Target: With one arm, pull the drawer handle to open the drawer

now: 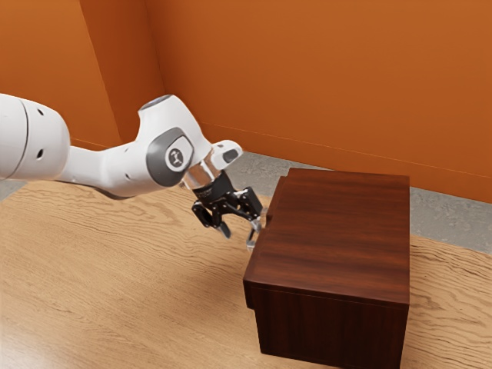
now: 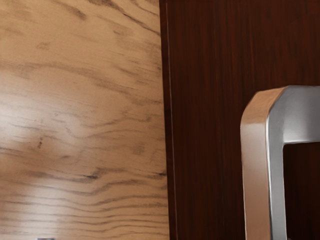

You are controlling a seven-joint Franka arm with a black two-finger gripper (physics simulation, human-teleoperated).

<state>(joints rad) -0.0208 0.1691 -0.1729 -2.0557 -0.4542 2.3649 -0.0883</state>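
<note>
The white arm is reaching in from the exterior view's upper left toward the middle of the frame, and its black gripper is hanging tilted down just beside the left-facing front of the dark wooden cabinet, which is sitting in the lower right of that frame on the light wooden table. The fingers are standing spread apart, gripping nothing, with the silver drawer handle showing as a thin bright bar just below and between their tips; whether either finger is touching it is not clear. In the wrist view the handle is appearing as a brushed metal bracket with a rounded corner, standing out from the dark drawer front, whose straight edge is running alongside the pale table grain. An orange wall is filling the top of the exterior view, and a grey strip of floor is lying behind the cabinet at the right.
</note>
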